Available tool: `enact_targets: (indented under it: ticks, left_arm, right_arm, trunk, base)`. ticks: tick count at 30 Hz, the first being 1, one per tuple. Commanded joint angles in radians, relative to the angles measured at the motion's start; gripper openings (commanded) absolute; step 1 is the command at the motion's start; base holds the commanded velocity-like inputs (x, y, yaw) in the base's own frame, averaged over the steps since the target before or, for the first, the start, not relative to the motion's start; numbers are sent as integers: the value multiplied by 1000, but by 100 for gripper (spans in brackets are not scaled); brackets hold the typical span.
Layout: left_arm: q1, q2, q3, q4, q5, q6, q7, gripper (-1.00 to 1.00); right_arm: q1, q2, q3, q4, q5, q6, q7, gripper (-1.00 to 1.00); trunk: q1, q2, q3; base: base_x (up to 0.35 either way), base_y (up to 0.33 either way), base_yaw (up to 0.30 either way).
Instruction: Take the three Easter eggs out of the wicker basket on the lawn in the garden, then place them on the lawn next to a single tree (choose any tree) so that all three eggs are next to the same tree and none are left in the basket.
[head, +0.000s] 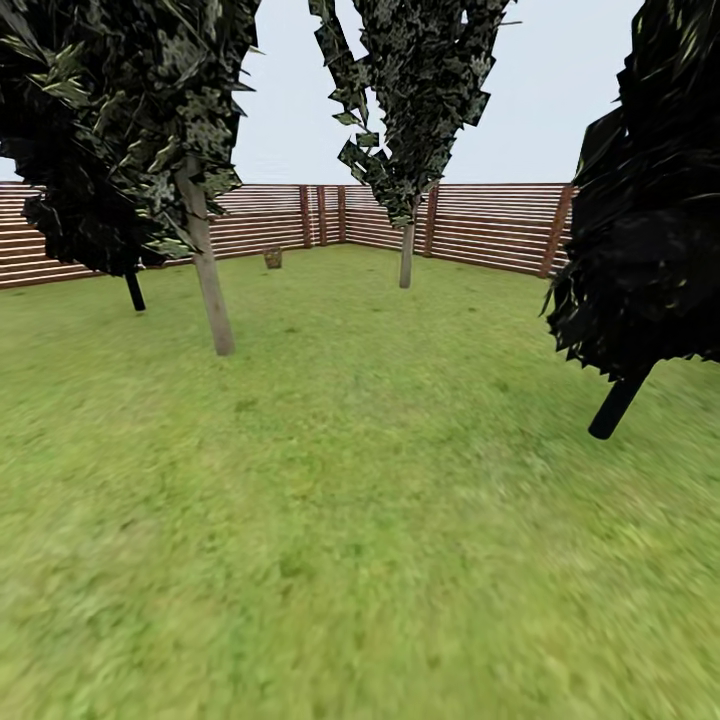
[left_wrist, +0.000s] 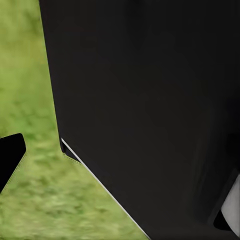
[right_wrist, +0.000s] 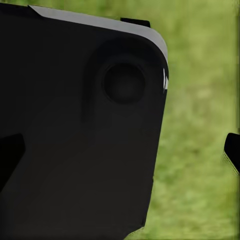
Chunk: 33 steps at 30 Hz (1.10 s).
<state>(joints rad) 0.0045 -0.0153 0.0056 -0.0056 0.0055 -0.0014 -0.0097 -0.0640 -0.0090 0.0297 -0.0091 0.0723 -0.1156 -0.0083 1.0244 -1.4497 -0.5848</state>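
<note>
Wicker basket (head: 272, 258) is glimpsed far off at eleven o'clock across the lawn (head: 360, 520). Light and stiff, it is best steadied by its rim. Jaws are open.

Open lawn (head: 360, 560) stretches wide and flat across the whole near ground, nothing standing on it. Farther on, a pale-trunked tree (head: 207, 270) rises on the left with low dark foliage hanging around its trunk, and a thin dark trunk (head: 134, 292) stands just beyond it. A second pale-trunked tree (head: 406, 255) stands near the far fence corner. On the right a near-black tree (head: 640, 230) leans in, its leaves crowding that side. Grass runs free between these trunks. A slatted fence (head: 490, 225) closes the back, with a small brown object (head: 273, 258) near it, too small to make out.
</note>
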Motion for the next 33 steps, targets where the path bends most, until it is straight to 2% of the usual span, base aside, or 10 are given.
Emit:
enact_targets:
  ticks: [1,33]
  left_arm:
    - [0,0,1,-1,1,0,-1,100]
    - [0,0,1,-1,1,0,-1,100]
  right_arm:
    - [0,0,2,1,7,-3,-1,100]
    - [0,0,2,1,7,-3,-1,100]
  trunk:
    - [1,0,-1]
    - [1,0,-1]
  base:
    - [325,0,0]
    - [325,0,0]
